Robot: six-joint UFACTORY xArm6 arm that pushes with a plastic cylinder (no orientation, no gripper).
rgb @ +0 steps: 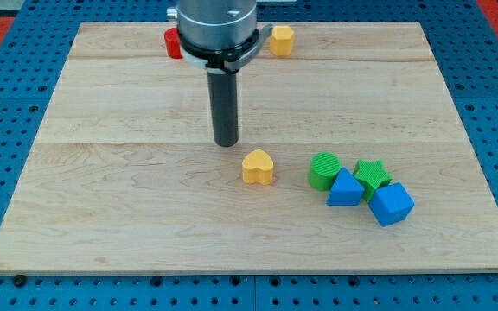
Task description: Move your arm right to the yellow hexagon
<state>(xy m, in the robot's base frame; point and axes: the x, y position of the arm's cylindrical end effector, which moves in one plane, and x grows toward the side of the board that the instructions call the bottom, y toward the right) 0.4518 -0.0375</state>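
Nearest you on the bench (145,233), a blue cube (392,205), a blue triangular block (345,189), a green star (372,174) and a green cylinder (323,170) huddled touching at the view's right. Just left sat a yellow heart (258,167). The tool was a plain rod gripping nothing; my tip (226,143) stood up-left of the heart. Farthest, the yellow hexagon (281,40) lay right of the arm housing, which half hid a red block (173,43), shape unclear.
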